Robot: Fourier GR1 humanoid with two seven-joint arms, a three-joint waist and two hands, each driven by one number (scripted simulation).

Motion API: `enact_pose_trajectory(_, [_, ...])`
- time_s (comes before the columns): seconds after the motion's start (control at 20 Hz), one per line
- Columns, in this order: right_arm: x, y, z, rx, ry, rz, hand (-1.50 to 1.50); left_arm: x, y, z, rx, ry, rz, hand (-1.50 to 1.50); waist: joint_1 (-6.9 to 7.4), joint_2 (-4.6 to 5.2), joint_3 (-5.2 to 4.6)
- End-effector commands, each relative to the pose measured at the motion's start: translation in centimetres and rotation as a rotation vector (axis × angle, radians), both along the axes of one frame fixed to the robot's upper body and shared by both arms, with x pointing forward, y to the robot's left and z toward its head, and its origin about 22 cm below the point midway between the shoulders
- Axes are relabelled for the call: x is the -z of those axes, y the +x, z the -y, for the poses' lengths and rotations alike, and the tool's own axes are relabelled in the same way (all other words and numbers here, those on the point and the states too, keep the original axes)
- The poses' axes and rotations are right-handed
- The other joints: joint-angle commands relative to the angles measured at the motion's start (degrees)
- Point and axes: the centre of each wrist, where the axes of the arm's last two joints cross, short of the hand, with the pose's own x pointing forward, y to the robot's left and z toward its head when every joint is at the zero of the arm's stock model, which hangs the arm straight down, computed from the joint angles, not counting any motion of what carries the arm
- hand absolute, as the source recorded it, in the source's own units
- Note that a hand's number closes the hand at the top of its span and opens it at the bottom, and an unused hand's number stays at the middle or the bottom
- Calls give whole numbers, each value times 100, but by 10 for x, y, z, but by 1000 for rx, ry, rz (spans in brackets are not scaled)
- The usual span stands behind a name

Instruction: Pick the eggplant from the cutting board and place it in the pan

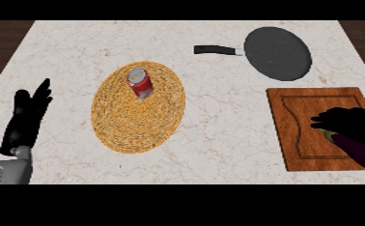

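So far only the grasp is underway: the right hand [341, 120] curls over the dark purple eggplant [349, 145] on the brown wooden cutting board [299, 123] at four o'clock, the round dark grey pan [278, 53] at one o'clock holds nothing, and the left hand [27, 116] rests open at nine o'clock.

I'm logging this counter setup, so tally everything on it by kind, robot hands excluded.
Pan: 1
Cutting board: 1
Woven mat: 1
Red can: 1
Eggplant: 1, partly hidden under the right robot hand
Total: 5
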Motion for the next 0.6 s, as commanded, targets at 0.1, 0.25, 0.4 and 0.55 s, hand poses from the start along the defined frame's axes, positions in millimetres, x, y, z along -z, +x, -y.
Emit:
enact_pose_trajectory(0.1, [21, 7, -10, -104, 19, 117, 150, 6, 2, 11, 10, 13, -4, 0, 20, 11, 14])
enact_pose_trajectory(0.25, [-9, 15, -12, -105, 34, 142, 150, -6, 11, -8, -4, 3, -6, 0, -20, 1, 9])
enact_pose_trajectory(0.4, [6, 23, 14, -108, 33, 124, 150, -22, -1, -4, 11, -9, 7, 0, 64, 8, 15])
enact_pose_trajectory(0.55, [19, 14, -1, 164, 41, 144, 150, -10, 9, -1, -17, 10, 2, 0, -51, -4, 9])
